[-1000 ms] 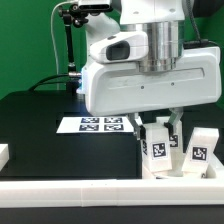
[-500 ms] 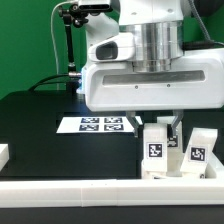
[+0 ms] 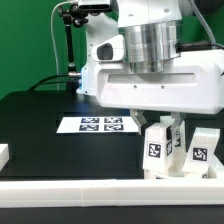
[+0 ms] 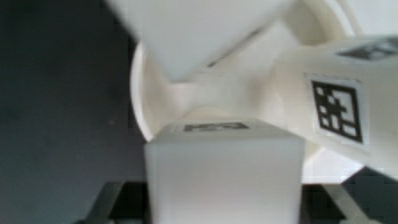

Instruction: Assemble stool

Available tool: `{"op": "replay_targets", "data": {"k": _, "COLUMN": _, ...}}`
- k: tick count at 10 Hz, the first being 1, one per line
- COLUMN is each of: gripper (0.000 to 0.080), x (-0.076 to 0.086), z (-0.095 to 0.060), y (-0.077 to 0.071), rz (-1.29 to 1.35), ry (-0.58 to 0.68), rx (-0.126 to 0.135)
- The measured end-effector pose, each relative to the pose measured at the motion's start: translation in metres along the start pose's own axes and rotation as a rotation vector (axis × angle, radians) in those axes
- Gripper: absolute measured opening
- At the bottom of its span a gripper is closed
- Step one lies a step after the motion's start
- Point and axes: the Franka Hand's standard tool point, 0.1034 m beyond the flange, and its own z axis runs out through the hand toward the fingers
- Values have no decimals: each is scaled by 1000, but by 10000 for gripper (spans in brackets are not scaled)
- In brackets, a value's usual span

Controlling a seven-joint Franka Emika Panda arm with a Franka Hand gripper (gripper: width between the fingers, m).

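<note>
Low at the exterior view's right, just behind the long white border rail, stands an upright stool leg, a short white block with a black-and-white square tag on its near face. Its top disappears up between the dark fingers of the gripper, which hangs straight down from the arm's big white body filling the upper right of the frame. The fingers sit close on either side of the leg, clamped on it.

A second leg stands just to the right of the first, near the frame's right edge, leaning at a slant and showing its own tag. In the wrist view a white block of leg fills the lower middle, with a tagged white part at the right and a curved white rim behind; which part that rim belongs to is not clear.

Left of the legs, around the middle of the exterior view, the marker board lies flat on the black table. A small white block sits at the left edge. Behind it all is a green backdrop, with a black stand at upper left.
</note>
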Motion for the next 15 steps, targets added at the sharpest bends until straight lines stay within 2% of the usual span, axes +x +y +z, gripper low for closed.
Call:
{"op": "replay_targets", "data": {"k": 3, "gripper": 340, "x": -4, "z": 0, "y": -4, "rz": 282, "ry": -2, "rx": 11}}
{"op": "replay_targets", "data": {"k": 11, "gripper": 340, "x": -5, "z": 1, "y": -6, "rz": 734, "ry": -13, "rx": 21}}
{"op": "replay_targets", "data": {"k": 12, "gripper": 340, "x": -3, "z": 2, "y": -7, "rz": 843, "ry": -10, "rx": 55}}
{"op": "replay_targets", "data": {"k": 15, "gripper": 340, "x": -3, "z": 2, "y": -13, "rz": 1107, "ry": -15, "rx": 131}}
